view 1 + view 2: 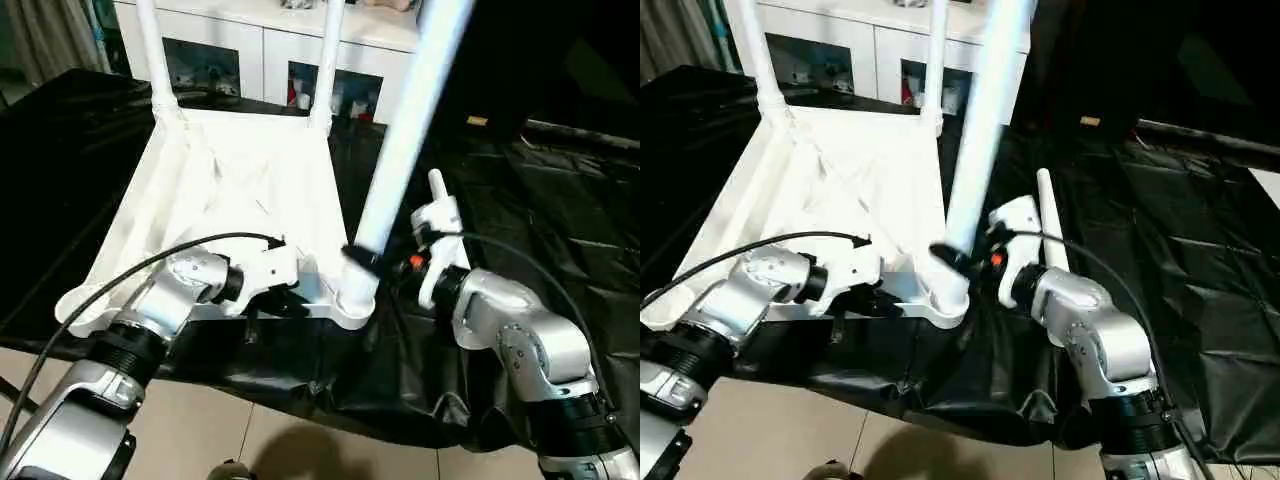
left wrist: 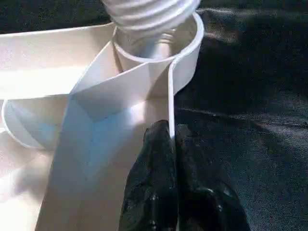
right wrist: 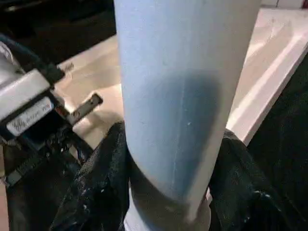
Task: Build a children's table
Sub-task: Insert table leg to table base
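Right tool [image 1: 362, 256] clamps the pale-blue leg [image 1: 405, 140] low, just above the near-right corner socket [image 1: 356, 294]. Left tool [image 2: 169, 159] pinched shut on the tabletop's [image 1: 230, 190] thin rim. Top lies inverted at bench [image 1: 540, 200] near edge. Light, stiff, slick plastic; prob. best gripped low on leg.

Smooth white plastic tabletop [image 1: 225, 190] and leg [image 1: 405, 140] lie on crinkled glossy black sheeting [image 1: 520, 200].

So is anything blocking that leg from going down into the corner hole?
Nothing visible. The leg, gripped by the right hand, has its threaded end right at the open corner socket; the left hand pinches the tabletop's rim.
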